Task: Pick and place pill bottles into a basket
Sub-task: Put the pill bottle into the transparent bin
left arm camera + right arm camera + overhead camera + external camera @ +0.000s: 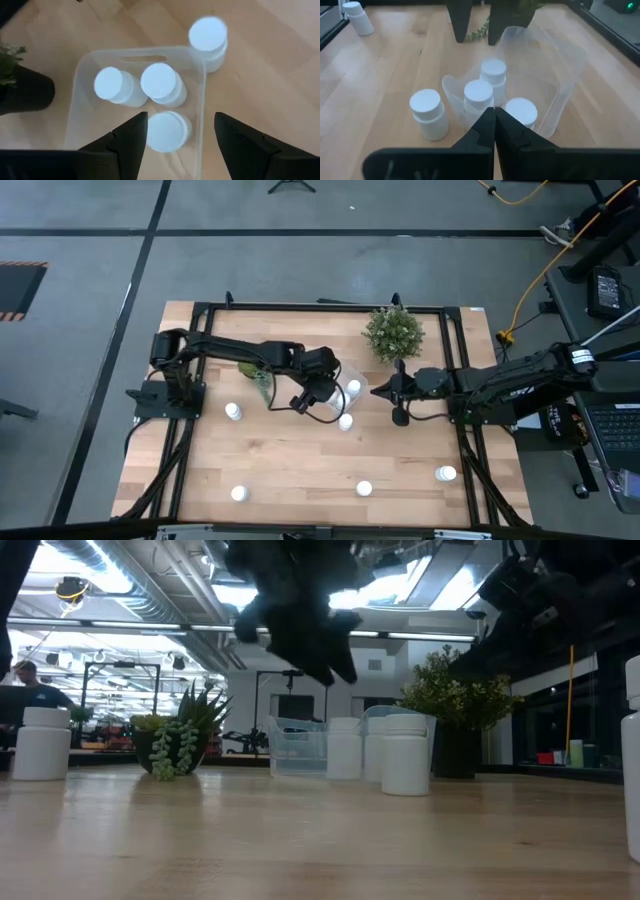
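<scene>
Basket (200,100) is sitting mid-surface w/ three bottles (160,82) inside; a fourth bottle (207,40) is standing just outside its wall. Left pincer (175,137) is hovering directly above basket, fingers spread, holding nothing. Step in hand: likely release/drop-off. Right pincer (494,122) is waiting beside basket, fingers pressed together, empty. Loose bottles (233,411) are standing elsewhere on surface (300,470). Next move likely calls for lifting clear, then lining up over nearest loose bottle.
</scene>
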You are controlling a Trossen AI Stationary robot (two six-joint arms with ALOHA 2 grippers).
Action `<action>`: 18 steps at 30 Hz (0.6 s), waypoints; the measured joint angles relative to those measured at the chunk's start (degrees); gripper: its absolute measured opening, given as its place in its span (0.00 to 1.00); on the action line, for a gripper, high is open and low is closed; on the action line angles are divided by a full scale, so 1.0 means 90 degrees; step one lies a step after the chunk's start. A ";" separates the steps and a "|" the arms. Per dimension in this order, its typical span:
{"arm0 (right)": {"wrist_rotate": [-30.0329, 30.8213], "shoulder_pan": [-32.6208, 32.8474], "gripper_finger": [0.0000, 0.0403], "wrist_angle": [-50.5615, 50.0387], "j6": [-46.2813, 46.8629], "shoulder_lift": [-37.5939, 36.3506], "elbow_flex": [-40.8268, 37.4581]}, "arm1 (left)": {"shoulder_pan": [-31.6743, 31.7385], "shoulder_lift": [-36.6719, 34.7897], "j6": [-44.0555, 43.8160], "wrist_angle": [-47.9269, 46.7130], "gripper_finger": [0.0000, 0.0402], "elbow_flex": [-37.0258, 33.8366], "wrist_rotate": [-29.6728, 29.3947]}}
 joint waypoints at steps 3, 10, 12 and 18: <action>-0.0002 -0.0001 0.02 0.0006 -0.0160 -0.0010 0.0082 | -0.0021 -0.0319 -0.0364 -0.0189 0.52 0.0000 -0.0016; -0.0002 0.0000 0.02 0.0053 -0.0287 -0.0013 0.0127 | 0.0009 -0.1154 -0.1168 -0.0867 0.36 0.0000 -0.0028; -0.0002 0.0000 0.02 0.0051 -0.0287 -0.0012 0.0127 | -0.0007 -0.1371 -0.1364 -0.1119 0.30 0.0000 -0.0026; -0.0080 0.0001 0.02 0.0436 0.0218 -0.0012 0.0137 | -0.0165 -0.1760 -0.2069 -0.1680 0.10 0.0000 -0.0021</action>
